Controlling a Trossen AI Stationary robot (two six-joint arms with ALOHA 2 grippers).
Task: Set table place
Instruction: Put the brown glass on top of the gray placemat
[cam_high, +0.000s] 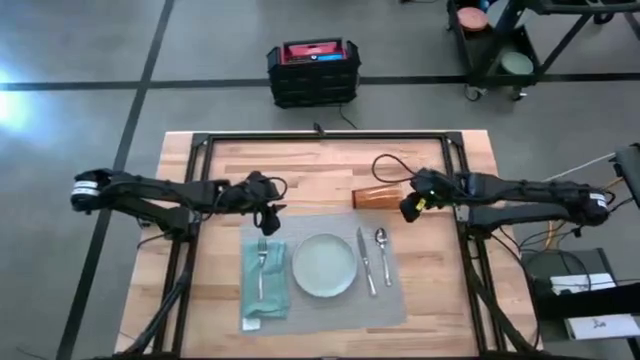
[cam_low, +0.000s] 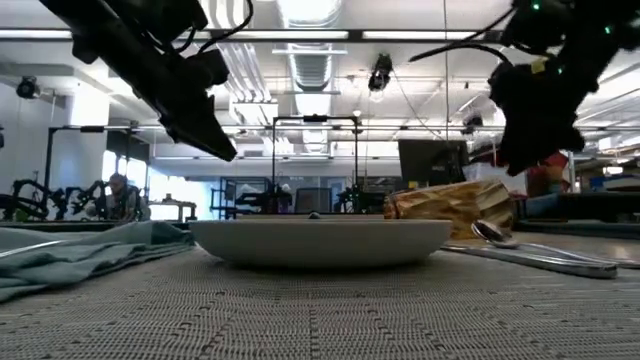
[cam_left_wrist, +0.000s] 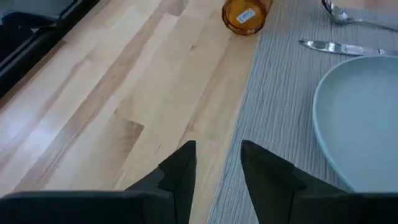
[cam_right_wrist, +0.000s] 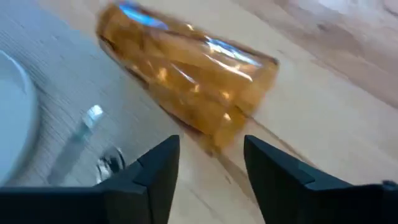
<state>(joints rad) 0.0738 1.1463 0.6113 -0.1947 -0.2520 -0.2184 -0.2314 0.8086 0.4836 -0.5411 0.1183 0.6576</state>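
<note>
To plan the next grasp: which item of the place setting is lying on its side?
The amber glass, tipped over on bare wood beyond the placemat.

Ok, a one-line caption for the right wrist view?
Right gripper, open, hovers near the amber glass lying on its side on the table beside the placemat.

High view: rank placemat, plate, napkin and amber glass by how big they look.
1. Placemat, clearly largest.
2. Plate and napkin: alike in area, so no order.
3. Amber glass, smallest, lying on its side on the table.
</note>
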